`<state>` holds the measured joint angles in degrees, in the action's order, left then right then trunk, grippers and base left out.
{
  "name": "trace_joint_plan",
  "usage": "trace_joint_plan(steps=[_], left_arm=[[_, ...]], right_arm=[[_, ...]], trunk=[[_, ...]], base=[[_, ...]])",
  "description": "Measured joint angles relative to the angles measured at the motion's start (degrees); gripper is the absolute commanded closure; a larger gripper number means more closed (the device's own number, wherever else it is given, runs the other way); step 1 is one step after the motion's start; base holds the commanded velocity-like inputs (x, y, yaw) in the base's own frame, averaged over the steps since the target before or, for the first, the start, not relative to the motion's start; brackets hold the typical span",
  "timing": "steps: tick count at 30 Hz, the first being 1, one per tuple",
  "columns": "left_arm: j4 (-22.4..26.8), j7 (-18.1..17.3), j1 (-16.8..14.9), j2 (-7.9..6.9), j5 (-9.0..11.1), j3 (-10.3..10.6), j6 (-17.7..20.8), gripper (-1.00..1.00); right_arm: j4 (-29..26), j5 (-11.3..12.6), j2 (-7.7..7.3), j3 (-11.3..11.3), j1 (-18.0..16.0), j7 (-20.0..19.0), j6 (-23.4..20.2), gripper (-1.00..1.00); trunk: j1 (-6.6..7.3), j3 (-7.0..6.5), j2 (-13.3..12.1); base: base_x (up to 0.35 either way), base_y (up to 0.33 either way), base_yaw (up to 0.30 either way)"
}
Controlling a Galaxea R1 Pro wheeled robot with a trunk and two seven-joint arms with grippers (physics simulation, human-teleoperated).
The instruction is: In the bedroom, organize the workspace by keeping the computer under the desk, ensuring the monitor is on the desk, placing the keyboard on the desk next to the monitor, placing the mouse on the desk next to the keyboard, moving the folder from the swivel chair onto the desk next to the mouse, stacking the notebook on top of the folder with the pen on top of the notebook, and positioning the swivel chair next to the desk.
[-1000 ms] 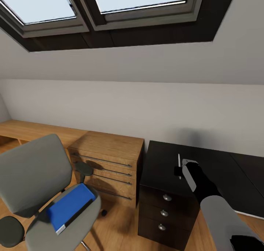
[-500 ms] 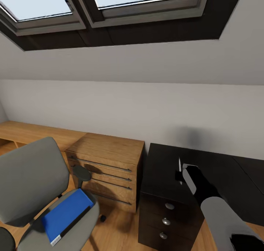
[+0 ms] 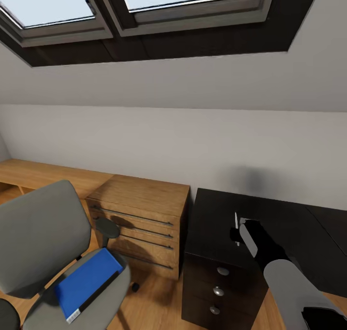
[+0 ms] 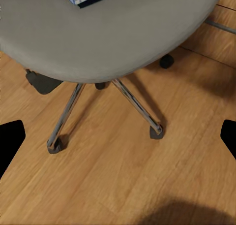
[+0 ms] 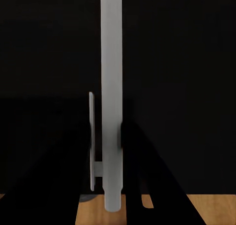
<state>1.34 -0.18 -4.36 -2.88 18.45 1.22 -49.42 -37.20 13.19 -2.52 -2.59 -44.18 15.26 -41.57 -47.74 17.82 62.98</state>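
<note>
The right gripper (image 3: 236, 230) hangs over the glossy black top of the desk (image 3: 212, 214), above the end that carries the three-drawer unit with round silver knobs (image 3: 219, 291). Its fingers are pressed together on a thin pale grey pen (image 5: 111, 102); in the right wrist view the pen runs straight out between the dark fingers, its clip on one side, with the black desk surface behind it and a strip of wooden floor (image 5: 196, 210) beyond the desk's edge. In the head view the pen (image 3: 235, 222) stands nearly upright in the grip, above the desk and not touching it.

Just beside the desk's drawer end stands a light wooden low cabinet (image 3: 142, 219) with long bar handles, and a lower wooden bench runs on along the wall (image 3: 168, 142) toward the far corner. The swivel chair (image 3: 43, 233) stands on the floor near that cabinet, well apart from the desk, its grey back tilted and two black armrests (image 3: 107, 228) showing. The blue folder (image 3: 86, 282) lies flat on the front half of the chair seat.

The left wrist view looks down at the underside edge of the seat (image 4: 108, 43), the metal legs of the star base (image 4: 137, 107) and several castors on the wooden floor (image 4: 123, 185); the black tips at both side edges of that view stand wide apart, so the left gripper (image 4: 118, 136) is spread and holds nothing
</note>
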Motion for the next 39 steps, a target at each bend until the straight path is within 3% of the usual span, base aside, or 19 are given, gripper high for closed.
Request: trace_joint_plan(steps=[2,39], left_arm=[[0.0,0.1,0.0,-0.02,0.1,0.0,0.0,-1.00],[0.0,0.3,0.0,-0.19,0.2,-0.2,0.0,-1.00]], right_arm=[[0.0,0.0,0.03,0.0,0.0,0.0,0.1,1.00],[-0.3,0.0,0.08,0.1,0.0,-0.1,0.2,1.00]], trunk=[[0.00,0.00,0.0],[-8.12,6.64,14.8]], base=[[0.000,0.000,0.000],[0.000,0.000,0.000]])
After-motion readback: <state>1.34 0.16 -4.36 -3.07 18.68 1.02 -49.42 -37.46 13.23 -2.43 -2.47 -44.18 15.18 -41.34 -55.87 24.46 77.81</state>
